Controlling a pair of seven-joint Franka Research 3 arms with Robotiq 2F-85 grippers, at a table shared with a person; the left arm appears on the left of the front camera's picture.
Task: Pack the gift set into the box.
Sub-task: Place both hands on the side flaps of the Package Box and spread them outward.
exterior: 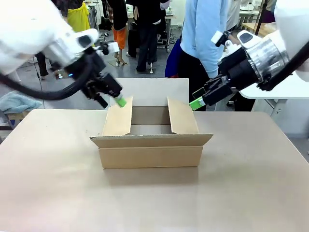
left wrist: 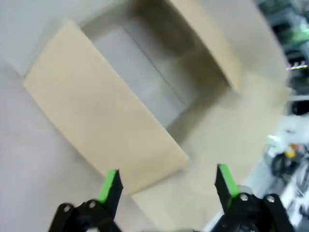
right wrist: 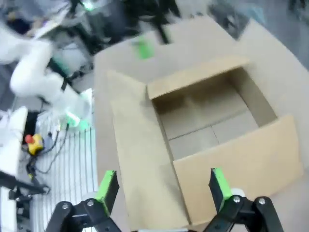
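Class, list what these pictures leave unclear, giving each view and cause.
- Front view: the box's near flap hides most of its floor.
- Left wrist view: blur smears box edges; bottom edge crops the left gripper.
- Right wrist view: same blur; bottom edge crops the right gripper.

My front camera faces across the desk (exterior: 58,193), looking slightly down at the box (exterior: 149,157) from middle range. Both wrist cameras hang close above, tilted down into that same open box.

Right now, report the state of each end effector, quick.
Left end effector: open, holding nothing, by a side flap of the box.
Right end effector: open, holding nothing, by the opposite flap.
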